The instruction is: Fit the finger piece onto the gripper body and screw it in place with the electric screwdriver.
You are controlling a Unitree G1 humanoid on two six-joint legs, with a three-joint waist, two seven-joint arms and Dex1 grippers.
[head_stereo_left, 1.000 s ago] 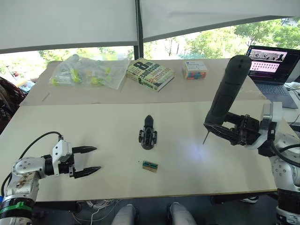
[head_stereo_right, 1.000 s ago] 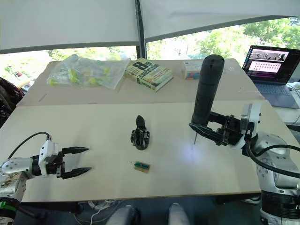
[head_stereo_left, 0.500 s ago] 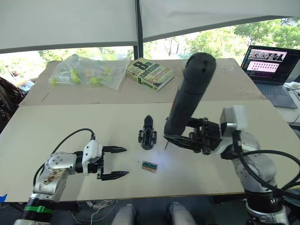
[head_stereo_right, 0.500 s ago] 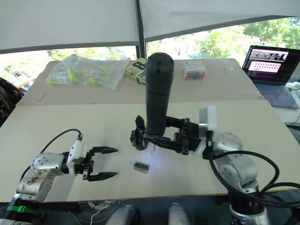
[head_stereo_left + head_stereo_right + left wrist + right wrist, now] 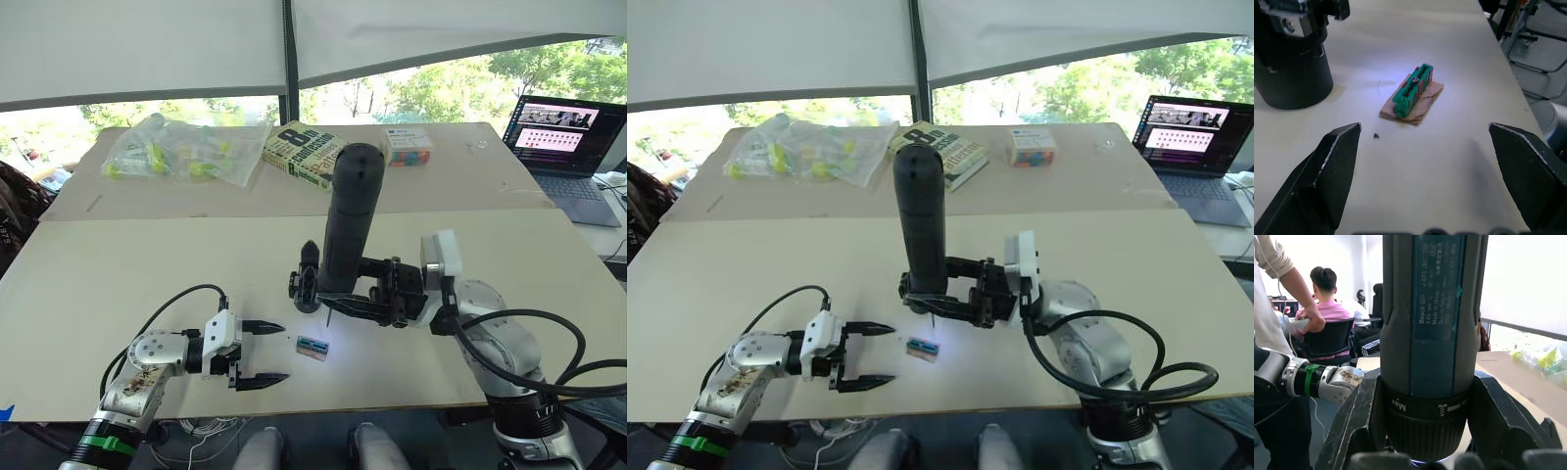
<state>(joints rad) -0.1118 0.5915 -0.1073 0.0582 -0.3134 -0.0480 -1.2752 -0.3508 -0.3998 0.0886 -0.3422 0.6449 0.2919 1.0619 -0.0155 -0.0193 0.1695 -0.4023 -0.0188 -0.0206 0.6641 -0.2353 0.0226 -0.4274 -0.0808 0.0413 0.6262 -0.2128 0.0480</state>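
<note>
On the pale desk (image 5: 118, 264), the right gripper (image 5: 364, 299) has its fingers clamped around the lower barrel of the thick matte black cylindrical electric screwdriver (image 5: 345, 227), held upright with its bit down just beside the chunky black gripper body (image 5: 307, 284), on which the small black tapered finger piece (image 5: 310, 252) appears already seated. The left gripper (image 5: 263, 352) hovers with fingers spread wide near a small green-topped block (image 5: 313, 345). The screwdriver looks top-heavy and rigid, best held low; the gripper body seems light enough to skid under pressure.
</note>
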